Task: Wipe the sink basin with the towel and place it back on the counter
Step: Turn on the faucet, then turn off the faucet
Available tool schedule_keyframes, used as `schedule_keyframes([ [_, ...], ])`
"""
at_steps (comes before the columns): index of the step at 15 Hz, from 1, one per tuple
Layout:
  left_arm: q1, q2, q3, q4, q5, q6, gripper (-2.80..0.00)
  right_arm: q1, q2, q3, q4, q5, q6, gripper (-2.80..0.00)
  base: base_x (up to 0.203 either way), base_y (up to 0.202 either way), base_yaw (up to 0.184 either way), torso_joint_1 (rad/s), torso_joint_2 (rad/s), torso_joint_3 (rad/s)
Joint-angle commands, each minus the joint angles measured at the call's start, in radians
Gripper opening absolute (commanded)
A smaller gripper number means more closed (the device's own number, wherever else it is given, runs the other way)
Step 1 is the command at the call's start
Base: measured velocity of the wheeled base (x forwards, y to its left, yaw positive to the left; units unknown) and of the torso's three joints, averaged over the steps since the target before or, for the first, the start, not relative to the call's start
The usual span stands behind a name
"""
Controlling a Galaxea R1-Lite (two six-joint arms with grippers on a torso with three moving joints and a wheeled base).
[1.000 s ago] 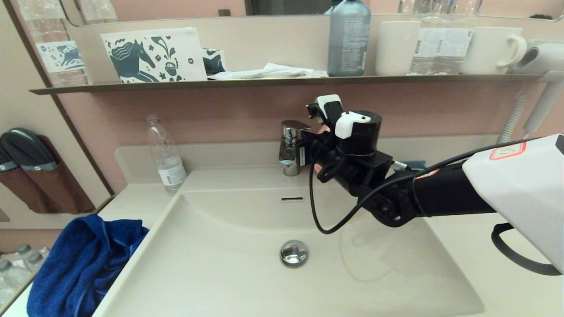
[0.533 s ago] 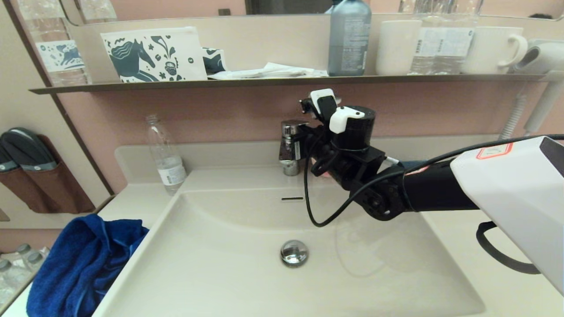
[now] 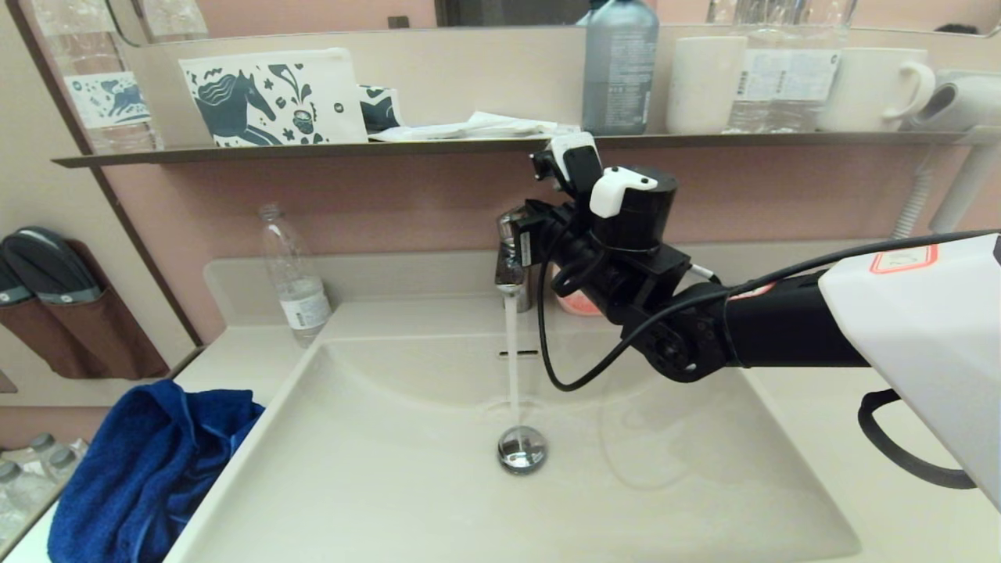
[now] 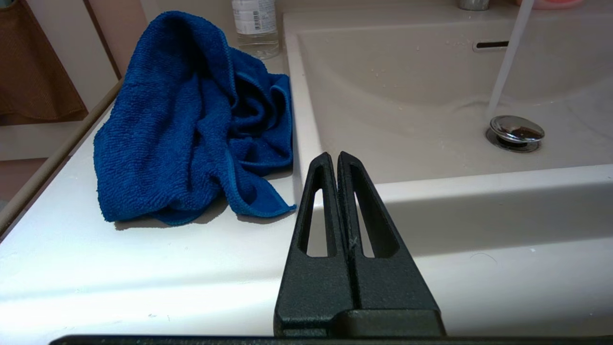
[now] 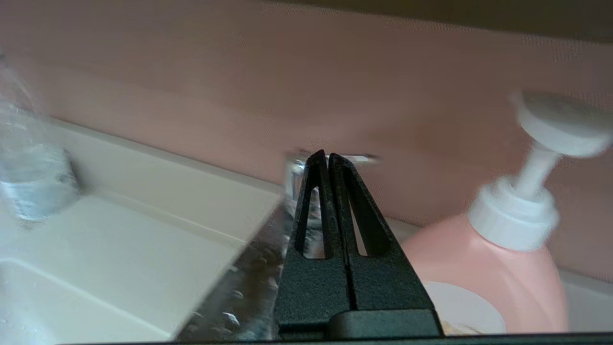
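The royal-blue towel (image 3: pixel 141 469) (image 4: pixel 191 120) lies crumpled on the counter (image 3: pixel 235 360) (image 4: pixel 143 268), left of the sink basin (image 3: pixel 375 485). My left gripper (image 4: pixel 334 155) is shut and empty, low over the counter's front edge, just right of the towel and apart from it. It does not show in the head view. My right gripper (image 5: pixel 328 155) is shut, its tips up against the chrome faucet (image 3: pixel 512 266) at the lever. Water (image 3: pixel 512 352) streams from the spout onto the chrome drain plug (image 3: pixel 522 450). The overflow slot (image 3: pixel 518 353) sits behind the stream.
A clear water bottle (image 3: pixel 295 281) stands at the back left of the counter. A pink soap dispenser (image 5: pixel 503 258) stands just right of the faucet. The dark shelf (image 3: pixel 313 152) above holds a pouch, bottles and cups. A hair dryer (image 3: pixel 954 102) hangs at the right.
My right arm rose at the faucet, with the lever tipping up. Water now runs into the basin, which was dry before. The towel has not moved.
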Motion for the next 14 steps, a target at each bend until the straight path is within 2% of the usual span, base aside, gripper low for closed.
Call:
schedule_keyframes([
  [1, 0.0, 0.0, 0.0, 0.0, 0.0, 0.0, -2.8, 0.012, -0.026, 0.038, -0.004, -0.022, -0.018, -2.8, 0.0, 0.0, 0.0, 0.0, 0.0, 0.0],
  [6, 0.0, 0.0, 0.0, 0.0, 0.0, 0.0, -2.8, 0.061, -0.08, 0.086, -0.004, -0.028, -0.044, -2.8, 0.0, 0.0, 0.0, 0.0, 0.0, 0.0],
  [10, 0.0, 0.0, 0.0, 0.0, 0.0, 0.0, -2.8, 0.059, -0.076, 0.031, -0.003, -0.028, -0.065, -2.8, 0.0, 0.0, 0.0, 0.0, 0.0, 0.0],
  [14, 0.0, 0.0, 0.0, 0.0, 0.0, 0.0, -2.8, 0.019, -0.037, -0.058, 0.012, -0.026, -0.074, -2.8, 0.0, 0.0, 0.0, 0.0, 0.0, 0.0],
])
